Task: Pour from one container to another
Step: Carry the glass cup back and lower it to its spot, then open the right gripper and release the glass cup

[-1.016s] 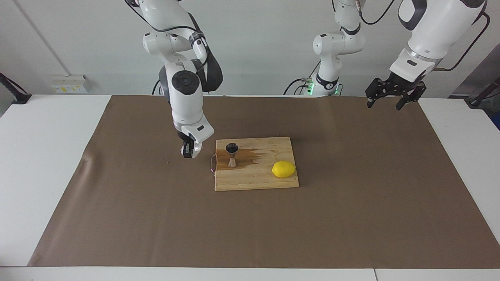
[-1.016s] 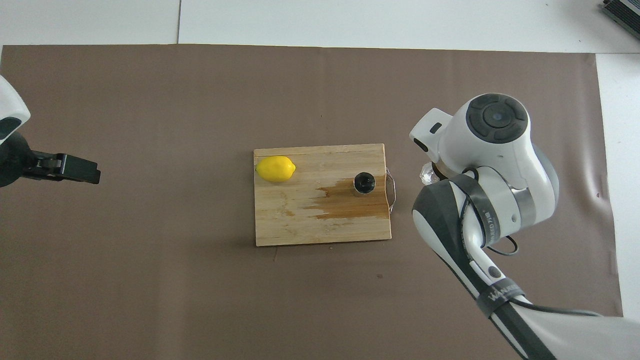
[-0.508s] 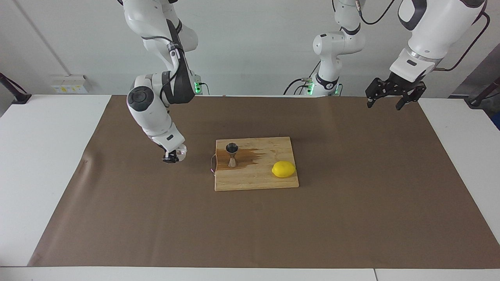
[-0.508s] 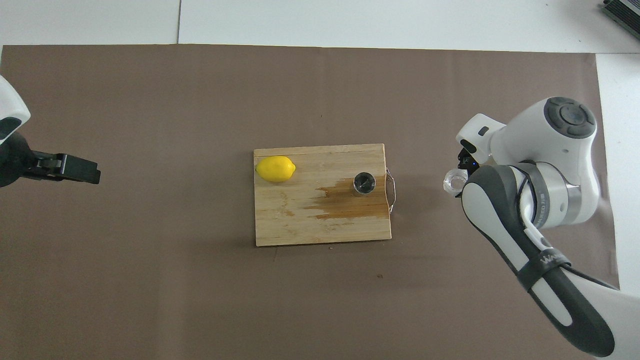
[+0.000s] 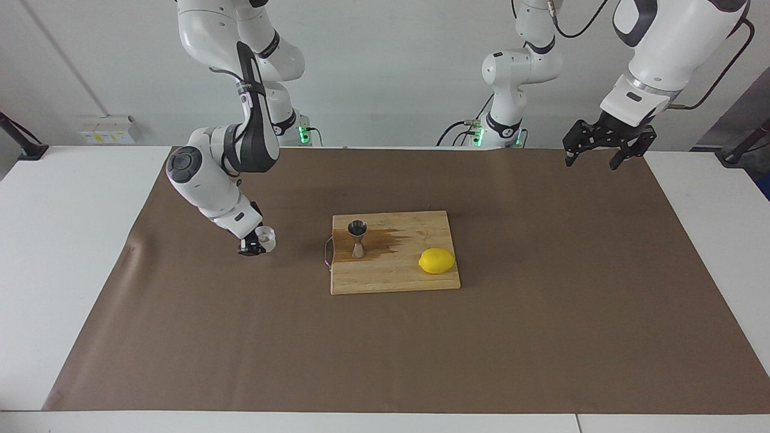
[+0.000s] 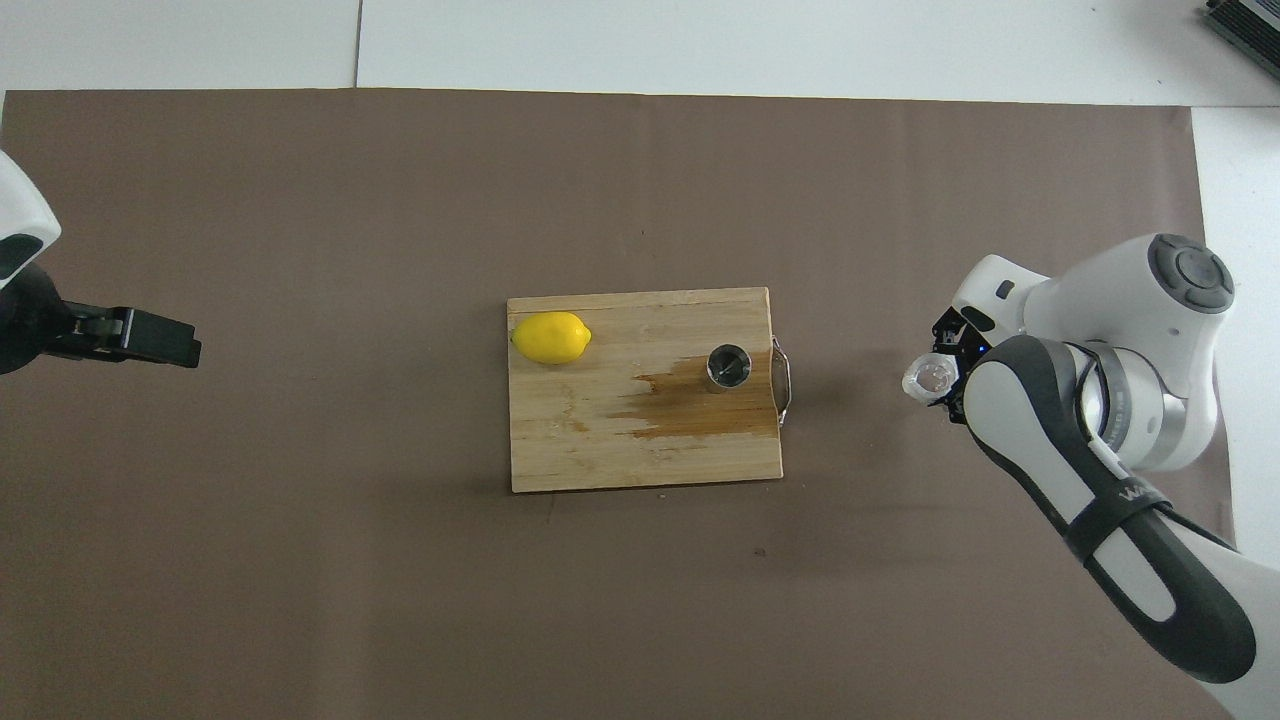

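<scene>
Facing view, left to right: the right end effector (image 5: 255, 243) sits low at centre-left of the frame, over the brown mat (image 5: 541, 337) covering the worktop (image 5: 72, 252), clamped on the glass (image 5: 265, 237), which is well apart from the board (image 5: 394, 279). At frame centre, the jigger (image 5: 357, 238) stands upright on the board's side nearest the glass, on a dark wet stain (image 5: 385, 242). A lemon (image 5: 437, 260) lies on the board toward the left arm's end. At upper right, the left end effector (image 5: 601, 154) waits raised above the mat's edge, fingers apart.

Overhead, the order reverses: left end effector (image 6: 150, 338) at mid-left, lemon (image 6: 551, 336), jigger (image 6: 728, 365), then glass (image 6: 930, 378) at mid-right.
</scene>
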You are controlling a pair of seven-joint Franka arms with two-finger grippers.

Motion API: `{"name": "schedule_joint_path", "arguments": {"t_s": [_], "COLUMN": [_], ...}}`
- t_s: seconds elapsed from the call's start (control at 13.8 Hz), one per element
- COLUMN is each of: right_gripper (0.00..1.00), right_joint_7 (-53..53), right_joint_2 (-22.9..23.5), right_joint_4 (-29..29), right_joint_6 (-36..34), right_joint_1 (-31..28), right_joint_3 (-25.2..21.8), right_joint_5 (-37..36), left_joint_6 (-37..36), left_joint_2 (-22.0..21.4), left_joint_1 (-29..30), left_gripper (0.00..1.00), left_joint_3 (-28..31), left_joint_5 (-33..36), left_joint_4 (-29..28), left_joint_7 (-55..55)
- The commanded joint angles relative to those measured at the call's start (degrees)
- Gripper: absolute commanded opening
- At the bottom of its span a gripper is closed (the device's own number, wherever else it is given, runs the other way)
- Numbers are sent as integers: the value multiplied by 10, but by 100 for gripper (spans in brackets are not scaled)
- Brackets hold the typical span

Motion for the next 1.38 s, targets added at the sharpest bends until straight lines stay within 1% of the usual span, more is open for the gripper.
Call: {"name": "schedule_joint_path", "arguments": {"t_s": [0.0, 0.22, 0.29, 0.36, 0.44, 0.65, 0.87, 0.94, 1.16, 1.31], "right_gripper": [0, 0, 7, 95, 100, 100, 100, 100, 100, 100], "right_joint_7": [-46, -88, -88, -87, -84, -61, -8, 7, 90, 170], "right_joint_2": [7, 21, 21, 21, 21, 7, -23, -34, -37, -37], "right_joint_4": [-17, -24, -24, -24, -23, -21, -8, 1, 48, 75], "right_joint_6": [20, 41, 41, 41, 40, 26, 1, 1, -18, -14], "right_joint_1": [-25, -29, -30, -29, -29, -29, -23, -21, -20, -19], "right_joint_3": [6, 5, 5, 5, 5, 4, 3, 3, 4, 7], "right_joint_5": [27, 57, 57, 57, 57, 57, 51, 50, 50, 50], "left_joint_6": [-3, -3, -3, -3, -3, -3, -3, -3, -3, -3], "left_joint_2": [-18, -18, -18, -18, -18, -18, -18, -18, -18, -18], "left_joint_1": [4, 4, 4, 4, 4, 4, 4, 4, 4, 4], "left_gripper": [100, 100, 100, 100, 100, 100, 100, 100, 100, 100], "left_joint_3": [-1, -1, -1, -1, -1, -1, -1, -1, -1, -1], "left_joint_5": [3, 3, 3, 4, 4, 3, 3, 3, 3, 3], "left_joint_4": [-17, -17, -17, -18, -18, -17, -17, -17, -17, -17], "left_joint_7": [-4, -5, -5, -5, -5, -4, -5, -5, -5, -5]}}
